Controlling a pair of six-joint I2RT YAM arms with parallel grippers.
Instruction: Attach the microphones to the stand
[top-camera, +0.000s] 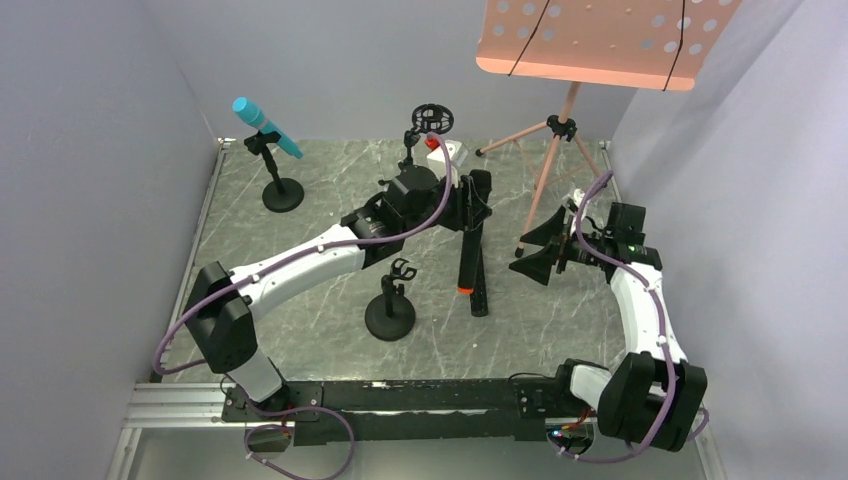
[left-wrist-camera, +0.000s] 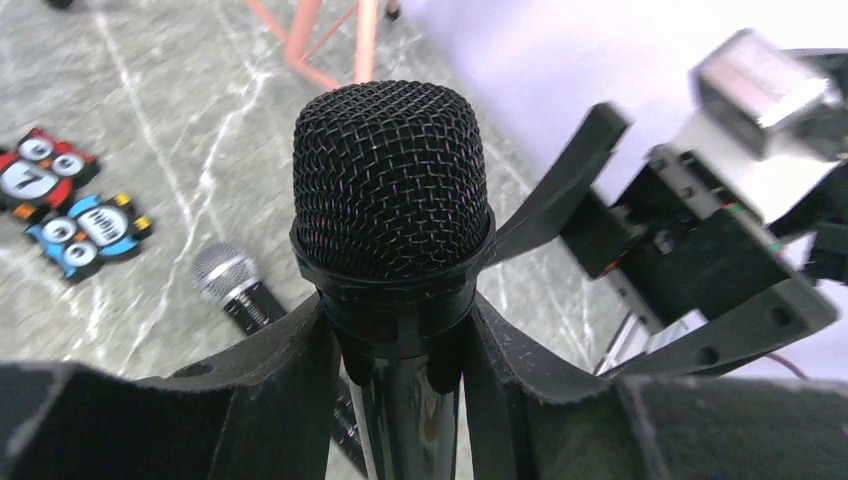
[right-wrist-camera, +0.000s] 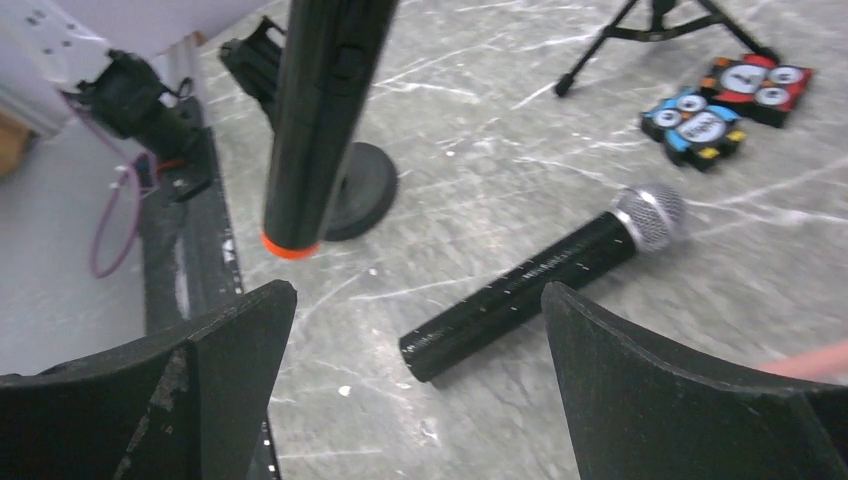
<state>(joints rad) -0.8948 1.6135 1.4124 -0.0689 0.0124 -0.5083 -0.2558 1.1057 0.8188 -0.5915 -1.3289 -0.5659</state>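
Observation:
My left gripper (top-camera: 470, 205) (left-wrist-camera: 400, 330) is shut on the all-black microphone (top-camera: 466, 255) (left-wrist-camera: 390, 180) just under its mesh head. This microphone hangs nearly upright, its orange end (right-wrist-camera: 290, 245) down and clear of the table. Beneath it on the table lies the black microphone with the silver mesh head (right-wrist-camera: 540, 285) (left-wrist-camera: 235, 290) (top-camera: 481, 300). An empty clip stand (top-camera: 390, 310) (right-wrist-camera: 360, 185) stands just left of the held microphone. The light blue microphone (top-camera: 265, 125) sits in a stand at the back left. To the right, my right gripper (top-camera: 540, 250) (right-wrist-camera: 415, 300) is open and holds nothing.
A third stand with a round ring mount (top-camera: 430, 118) is at the back centre. A pink music stand (top-camera: 600, 40) on tripod legs (top-camera: 545, 150) fills the back right. Small owl-shaped blocks (right-wrist-camera: 720, 110) (left-wrist-camera: 60, 200) lie on the marble table. Walls close in on both sides.

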